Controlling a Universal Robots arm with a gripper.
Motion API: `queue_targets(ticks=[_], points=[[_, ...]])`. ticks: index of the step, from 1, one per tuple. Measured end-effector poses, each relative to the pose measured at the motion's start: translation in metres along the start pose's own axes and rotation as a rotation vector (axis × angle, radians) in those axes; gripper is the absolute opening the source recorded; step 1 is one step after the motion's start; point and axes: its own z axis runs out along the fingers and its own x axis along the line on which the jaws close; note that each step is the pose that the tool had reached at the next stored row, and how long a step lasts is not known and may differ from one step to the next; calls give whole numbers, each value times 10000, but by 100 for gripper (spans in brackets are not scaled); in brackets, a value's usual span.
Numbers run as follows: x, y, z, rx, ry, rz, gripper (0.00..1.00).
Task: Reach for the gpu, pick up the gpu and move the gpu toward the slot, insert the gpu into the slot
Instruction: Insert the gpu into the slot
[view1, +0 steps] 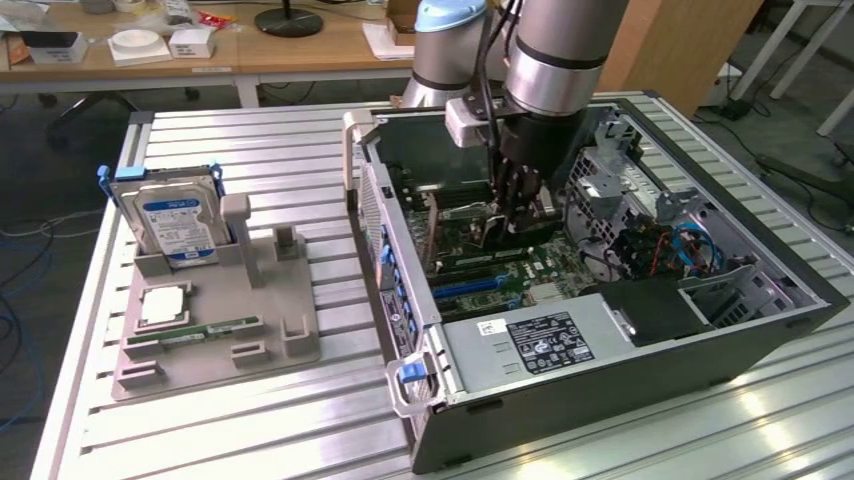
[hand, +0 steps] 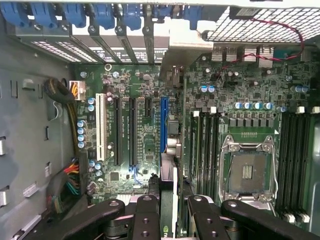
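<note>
Held gpu (hand: 168, 182) over slot (hand: 164, 125), insertion pending.
Pincer (hand: 172, 217) clenched on gpu, gripped edge-on between the fingers (hand: 147, 220) inside the open case (view1: 627, 370); just above the blue slot on the board (hand: 250, 100) beyond. Reach, pickup and carry apparently done; pressing home seemingly left.

The exterior view looks down obliquely on the open case (view1: 641, 390); the close wrist view shares its motherboard (hand: 150, 130).
</note>
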Motion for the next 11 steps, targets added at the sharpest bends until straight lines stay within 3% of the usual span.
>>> queue_targets(ticks=[7,11], points=[[25,13,58,1,-2,4,27],[28,75,124,0,3,15,27]])
